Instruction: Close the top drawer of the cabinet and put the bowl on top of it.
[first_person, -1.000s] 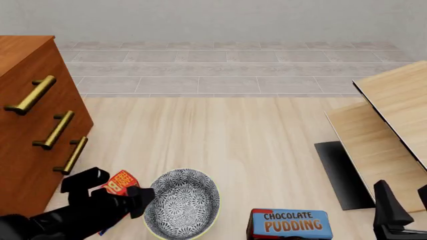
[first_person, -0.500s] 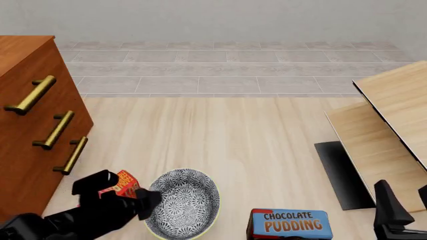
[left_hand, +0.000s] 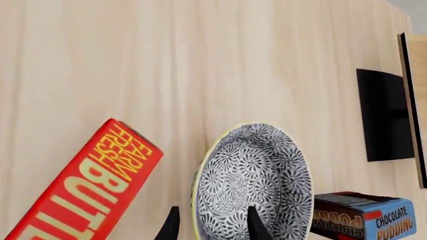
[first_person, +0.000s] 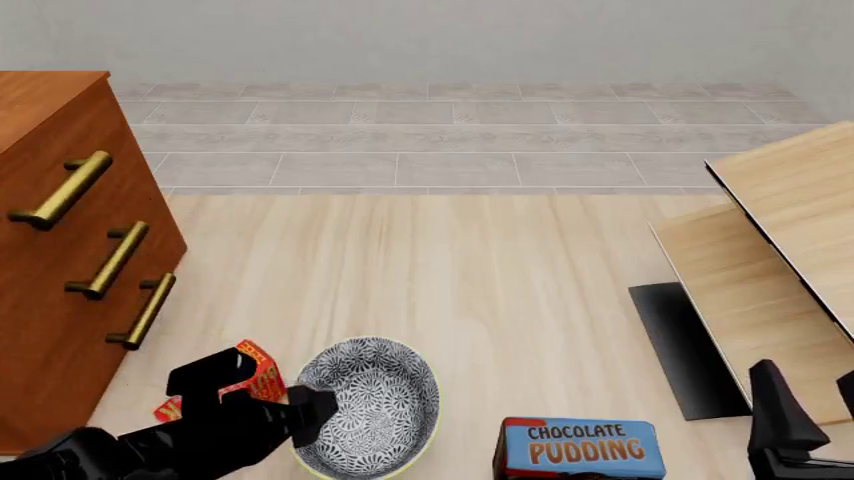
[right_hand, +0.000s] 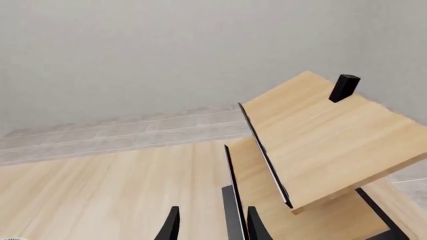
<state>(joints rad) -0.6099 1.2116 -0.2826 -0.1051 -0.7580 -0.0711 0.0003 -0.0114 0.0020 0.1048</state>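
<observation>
Nearest the camera, left hand (first_person: 274, 395) has edged rightward over the last second and now straddles the near-left rim of the bowl (first_person: 367, 405): one finger inside, one outside, jaws parted, nothing clamped yet. Judgement: a rim grasp is being lined up. Butter box (first_person: 220, 385) lies just beside the bowl, half hidden by the arm. Chocolate pudding box (first_person: 579, 448) sits to the right, cut by the frame edge. Right hand (first_person: 801, 425) parked low right, fingers apart and holding nothing in its wrist view. Farther left, cabinet (first_person: 60, 260) is cropped; top drawer (first_person: 60, 190) looks flush, likely shut, though the angle leaves doubt. Pale boards (first_person: 787, 240) lean far right on the bench (first_person: 441, 260).
</observation>
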